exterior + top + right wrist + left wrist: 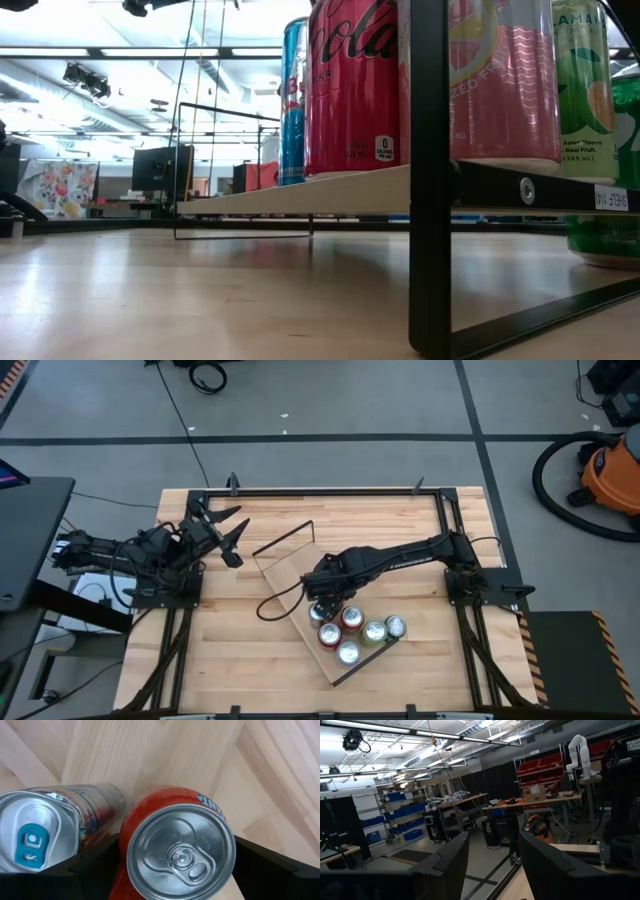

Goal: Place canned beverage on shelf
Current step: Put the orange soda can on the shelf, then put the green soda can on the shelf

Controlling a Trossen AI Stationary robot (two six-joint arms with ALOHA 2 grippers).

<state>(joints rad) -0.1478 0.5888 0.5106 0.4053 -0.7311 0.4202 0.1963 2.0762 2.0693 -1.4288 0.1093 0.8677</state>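
Even, bright overhead light fills the scene; long ceiling strip lights (pixel 455 742) glow white and blow out in the left wrist view and the low view. The wooden surface (pixel 420 650) shows only soft, faint shadows under the arms. In the low view the near cans (pixel 350 90) loom large and slightly soft, with a pale sheen on the surface in front. The can tops (pixel 180 852) catch mild glare in the right wrist view.

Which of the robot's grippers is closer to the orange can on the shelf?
The right. The right gripper stands open around the orange can on the shelf; the left gripper hangs far off, beyond the shelf's other end.
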